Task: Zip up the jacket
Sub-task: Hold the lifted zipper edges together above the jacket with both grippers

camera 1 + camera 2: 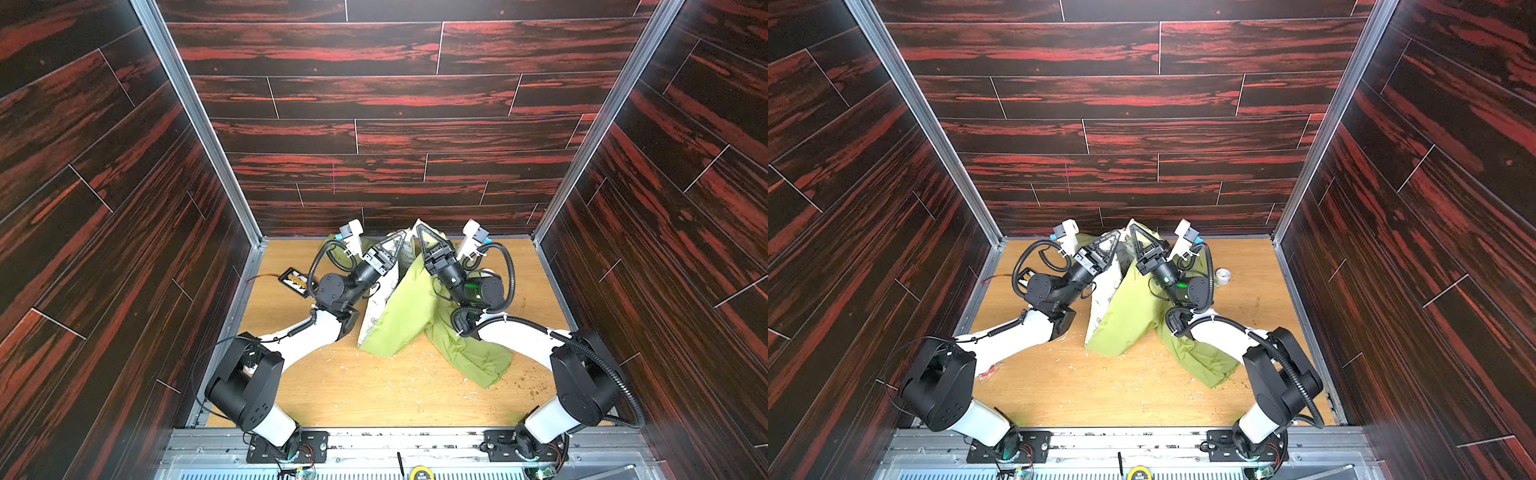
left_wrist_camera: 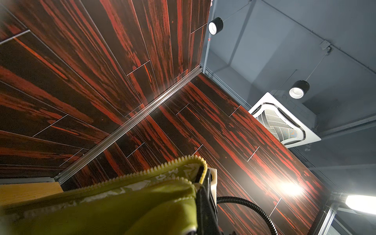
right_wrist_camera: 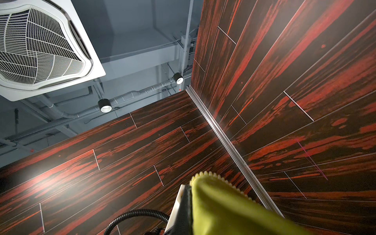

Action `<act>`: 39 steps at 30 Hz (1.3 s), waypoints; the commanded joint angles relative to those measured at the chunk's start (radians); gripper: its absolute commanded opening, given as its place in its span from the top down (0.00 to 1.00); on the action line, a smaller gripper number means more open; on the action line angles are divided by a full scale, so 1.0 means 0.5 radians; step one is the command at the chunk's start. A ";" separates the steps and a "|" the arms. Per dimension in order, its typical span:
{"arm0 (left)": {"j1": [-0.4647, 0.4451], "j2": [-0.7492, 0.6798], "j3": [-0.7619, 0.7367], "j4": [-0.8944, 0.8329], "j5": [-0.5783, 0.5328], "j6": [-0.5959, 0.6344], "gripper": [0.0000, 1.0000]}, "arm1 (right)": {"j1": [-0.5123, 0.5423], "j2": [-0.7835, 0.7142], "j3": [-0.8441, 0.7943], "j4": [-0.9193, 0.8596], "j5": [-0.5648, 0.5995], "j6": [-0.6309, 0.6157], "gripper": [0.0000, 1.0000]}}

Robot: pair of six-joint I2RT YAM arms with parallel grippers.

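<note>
The left fingers are clamping one toothed zipper edge of the jacket, with its patterned lining showing. The jacket is hanging lengthwise from the back of the desk toward the front, its lower end resting there. The right fingers are pinching the other toothed edge, just beside.
</note>
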 commanded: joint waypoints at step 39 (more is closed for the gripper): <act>-0.009 0.012 0.129 0.132 -0.024 -0.204 1.00 | -0.043 -0.216 -0.196 -0.280 -0.235 -0.003 1.00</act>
